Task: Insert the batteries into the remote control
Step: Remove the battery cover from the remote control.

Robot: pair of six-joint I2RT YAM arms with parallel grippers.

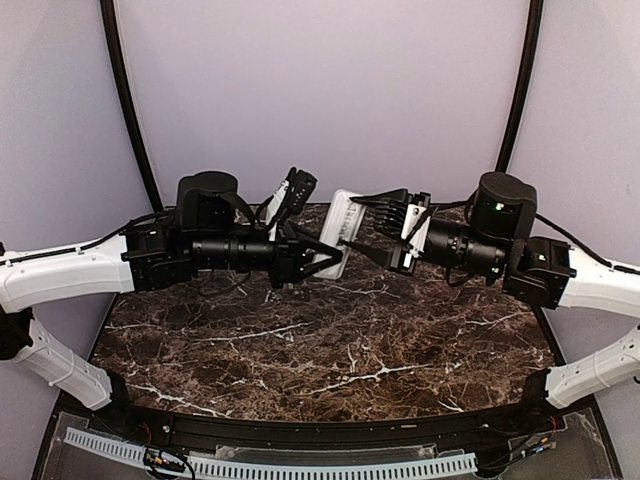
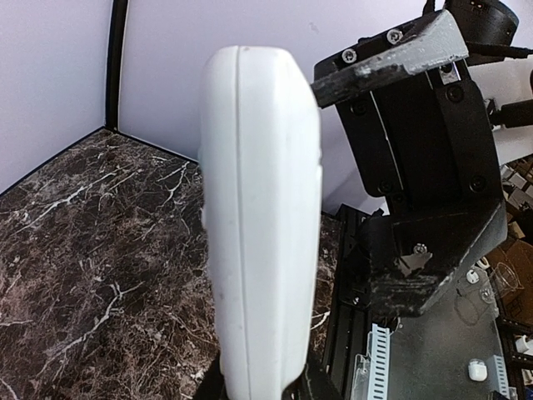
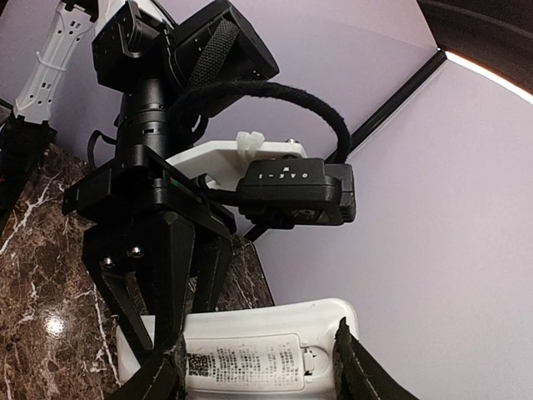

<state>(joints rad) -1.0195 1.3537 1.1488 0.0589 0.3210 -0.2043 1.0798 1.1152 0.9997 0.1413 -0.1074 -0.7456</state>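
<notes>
The white remote control point(image 1: 338, 235) hangs in the air above the back of the table, upright, with my left gripper point(image 1: 322, 252) shut on its lower end. In the left wrist view the remote control point(image 2: 262, 225) shows edge-on, rising from between my fingers. My right gripper point(image 1: 352, 225) faces it from the right, jaws apart. In the right wrist view the remote's back point(image 3: 250, 346) shows its labelled battery cover, still in place. One right finger point(image 3: 358, 367) stands at the remote's top end and the other point(image 3: 158, 375) in front of the label. The batteries are out of view.
A dark marble table point(image 1: 330, 340) lies under both arms. A lilac backdrop closes the back and sides, with black curved poles point(image 1: 125, 90) at either side. A white slotted cable duct point(image 1: 270, 465) runs along the near edge.
</notes>
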